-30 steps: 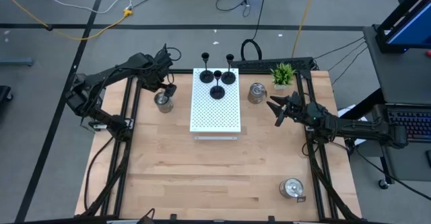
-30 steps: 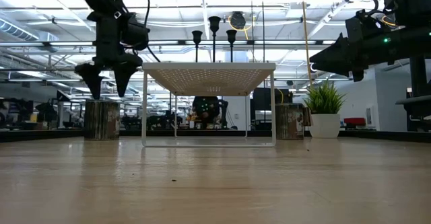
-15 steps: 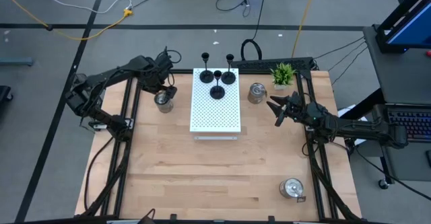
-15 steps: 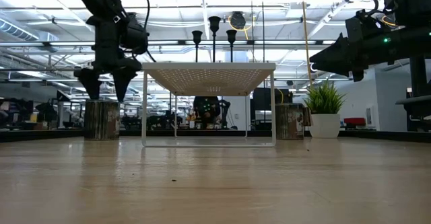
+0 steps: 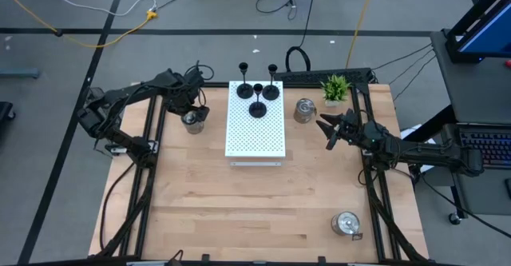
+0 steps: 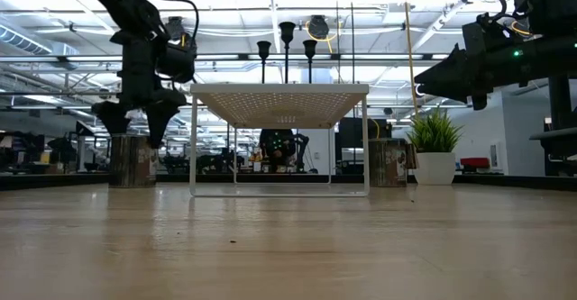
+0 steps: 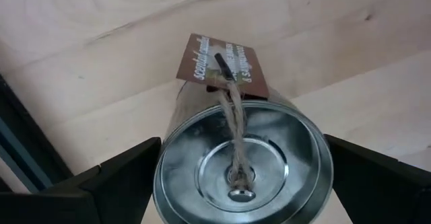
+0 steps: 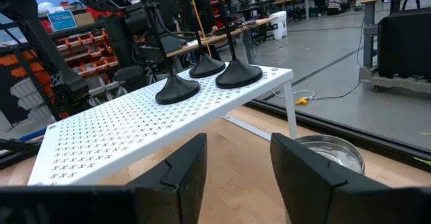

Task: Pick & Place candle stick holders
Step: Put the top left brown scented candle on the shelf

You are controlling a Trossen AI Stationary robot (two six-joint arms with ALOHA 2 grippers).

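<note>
A squat silver candle stick holder (image 7: 242, 163) with a twine loop and a brown tag stands on the table left of the white perforated board (image 5: 255, 134). My left gripper (image 6: 133, 127) hangs open right above it, pointing down. One fingertip stands at each side of the holder's top rim, apart from it. Three black candle stick holders (image 5: 257, 106) stand by their round bases on the far end of the board. A second silver holder (image 5: 304, 110) stands right of the board and a third (image 5: 346, 224) at the near right. My right gripper (image 5: 326, 132) waits level, partly closed, holding nothing.
A small green potted plant (image 5: 335, 88) stands at the far right, behind the second silver holder. The board stands on thin legs (image 6: 193, 147) with room beneath it. Dark frame rails (image 5: 152, 138) run along the table's left and right sides. The near half of the table is bare wood between the rails, except for the third silver holder.
My left gripper has come down toward the silver holder left of the board, still open and pointing down; its fingertips now reach the holder's top. The holder has not moved.
</note>
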